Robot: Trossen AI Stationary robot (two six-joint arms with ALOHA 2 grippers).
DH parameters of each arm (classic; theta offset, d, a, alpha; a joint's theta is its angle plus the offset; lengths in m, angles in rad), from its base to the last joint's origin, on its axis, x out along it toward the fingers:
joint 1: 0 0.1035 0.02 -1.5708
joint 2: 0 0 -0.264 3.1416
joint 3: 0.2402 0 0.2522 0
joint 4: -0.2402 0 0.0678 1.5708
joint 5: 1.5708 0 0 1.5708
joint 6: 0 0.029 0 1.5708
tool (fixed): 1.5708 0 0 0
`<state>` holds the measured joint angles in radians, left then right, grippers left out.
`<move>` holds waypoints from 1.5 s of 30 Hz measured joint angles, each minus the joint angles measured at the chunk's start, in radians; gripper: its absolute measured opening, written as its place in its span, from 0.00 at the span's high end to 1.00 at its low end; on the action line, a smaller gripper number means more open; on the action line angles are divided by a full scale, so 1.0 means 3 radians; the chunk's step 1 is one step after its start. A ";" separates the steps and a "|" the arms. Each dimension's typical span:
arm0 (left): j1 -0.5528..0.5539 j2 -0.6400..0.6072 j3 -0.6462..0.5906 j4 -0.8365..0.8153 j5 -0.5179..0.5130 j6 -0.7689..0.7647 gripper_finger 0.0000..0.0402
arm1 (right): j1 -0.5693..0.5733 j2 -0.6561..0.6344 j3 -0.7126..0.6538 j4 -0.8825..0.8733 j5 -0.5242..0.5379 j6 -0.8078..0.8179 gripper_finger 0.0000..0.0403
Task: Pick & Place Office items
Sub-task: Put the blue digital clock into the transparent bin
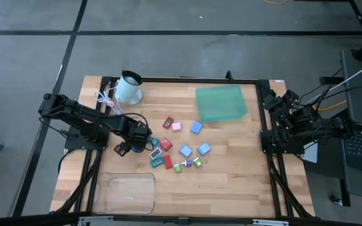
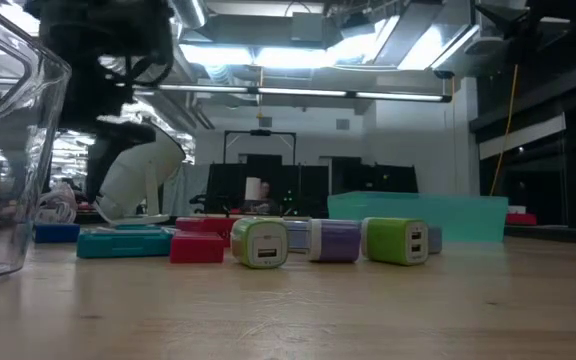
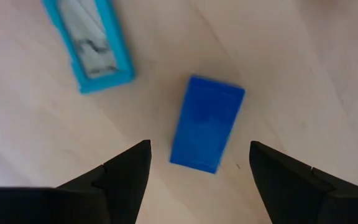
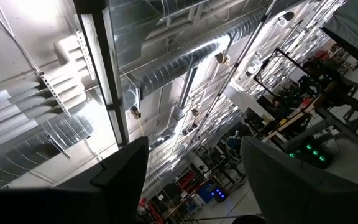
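The office items are tiny blocky pieces, red, blue, light blue, pink and green, scattered on the table's middle point(image 1: 184, 147). A dark blue block point(image 3: 206, 122) lies flat on the wood, apart from the rest point(image 1: 120, 149). My left gripper point(image 3: 199, 149) hangs open over it, pointing down, one finger on either side and clear of it point(image 1: 127, 144). Close by lies a teal piece with a grey-white label point(image 3: 89, 43). My right gripper point(image 4: 194, 143) is open and waits folded at the table's right edge point(image 1: 288, 116), its camera facing the ceiling.
A clear plastic tub point(image 1: 131, 191) stands near the table's near left corner and fills the low view's left point(image 2: 8, 150). A teal tray point(image 1: 220, 102) lies toward the far edge. A white desk lamp and a white coiled cord point(image 1: 105, 97) sit at the far left.
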<state>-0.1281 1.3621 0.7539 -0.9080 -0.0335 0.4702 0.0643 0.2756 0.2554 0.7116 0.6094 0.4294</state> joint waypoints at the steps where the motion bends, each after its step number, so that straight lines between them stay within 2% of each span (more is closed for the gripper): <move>1: -0.0013 0.0000 -0.0038 0.0025 0.0001 0.0007 0.33 | 0.0000 0.0000 0.0000 0.0000 0.0000 0.0000 0.35; 16: -0.0050 0.0017 -0.0565 0.0740 -0.0044 -0.0114 0.33 | 0.0000 0.0009 0.0000 -0.0003 0.0011 -0.0003 0.35; 21: -0.0039 0.0127 -0.0639 0.0795 0.0010 -0.0239 0.35 | 0.0000 0.0009 -0.0001 -0.0003 0.0011 -0.0003 0.35; 24: -0.0016 0.0154 -0.0619 0.0781 0.0000 -0.0281 0.42 | 0.0000 0.0011 -0.0001 -0.0003 0.0040 -0.0006 0.35; 29: 0.0067 0.0154 -0.0604 0.0778 0.0045 -0.0312 0.62 | 0.0001 0.0011 -0.0001 -0.0003 0.0100 -0.0039 0.35; 33: 0.0080 0.0154 -0.0604 0.0787 0.0051 -0.0314 0.62 | 0.0001 0.0011 -0.0001 -0.0003 0.0100 -0.0037 0.35; 38: 0.0082 0.0187 -0.0455 0.0658 0.0018 -0.0368 0.62 | 0.0001 0.0011 -0.0001 -0.0003 0.0100 -0.0036 0.35; 41: 0.0100 0.0213 -0.0204 0.0472 -0.0211 -0.0525 0.62 | 0.0000 0.0013 -0.0003 -0.0003 0.0100 -0.0036 0.35; 43: 0.0133 0.0149 -0.0008 0.0340 -0.0181 -0.0704 0.62 | 0.0000 0.0013 -0.0003 -0.0003 0.0100 -0.0034 0.35; 45: 0.0197 0.0112 0.0151 0.0303 -0.0005 -0.0912 0.62 | 0.0002 0.0013 -0.0003 -0.0001 0.0115 -0.0034 0.35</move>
<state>-0.0691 1.3956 0.7991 -0.8173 -0.0351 0.1966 0.0649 0.2794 0.2546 0.7112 0.6438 0.4190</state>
